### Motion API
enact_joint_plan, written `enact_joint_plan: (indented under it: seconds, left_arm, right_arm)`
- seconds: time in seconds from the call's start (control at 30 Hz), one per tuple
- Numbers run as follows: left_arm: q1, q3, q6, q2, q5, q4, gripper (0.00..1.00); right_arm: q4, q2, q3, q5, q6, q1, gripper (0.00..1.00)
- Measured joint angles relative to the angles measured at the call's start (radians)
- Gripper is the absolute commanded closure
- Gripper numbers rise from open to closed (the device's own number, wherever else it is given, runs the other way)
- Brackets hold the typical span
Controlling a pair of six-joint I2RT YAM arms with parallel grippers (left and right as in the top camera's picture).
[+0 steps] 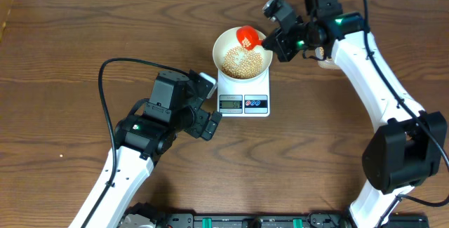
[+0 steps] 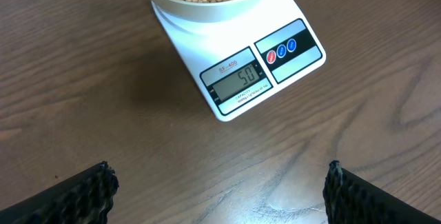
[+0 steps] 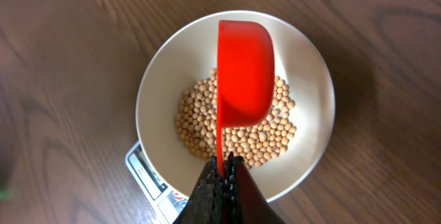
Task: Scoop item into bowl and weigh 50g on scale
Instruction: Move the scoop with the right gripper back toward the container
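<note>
Pinching the red plastic scoop [image 3: 244, 72] over the round cream bowl [image 3: 313, 65], my right hand [image 3: 224, 174] might nudge it off 50.

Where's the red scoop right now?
Overhead, the red scoop hangs over the upper-right side of the bowl, above the beans, its handle pinched by the right gripper.

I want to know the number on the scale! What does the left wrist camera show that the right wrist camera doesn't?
Only the left wrist camera shows the display reading 50, the three round buttons, and the left gripper with its jaws wide apart. Only the right wrist camera shows the red scoop over the bowl, its handle pinched in the right gripper's shut jaws. Both show the scale, the white bowl, the tan beans and the wooden table.
</note>
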Motion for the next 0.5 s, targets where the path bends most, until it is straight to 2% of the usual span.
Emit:
enact_joint_plan:
  seconds: [0.5]
  left_arm:
    - [0.0, 0.0, 0.0, 0.0, 0.0, 0.0, 0.02]
  right_arm:
    - [0.017, 0.0, 0.0, -0.269, 0.043, -0.111, 0.99]
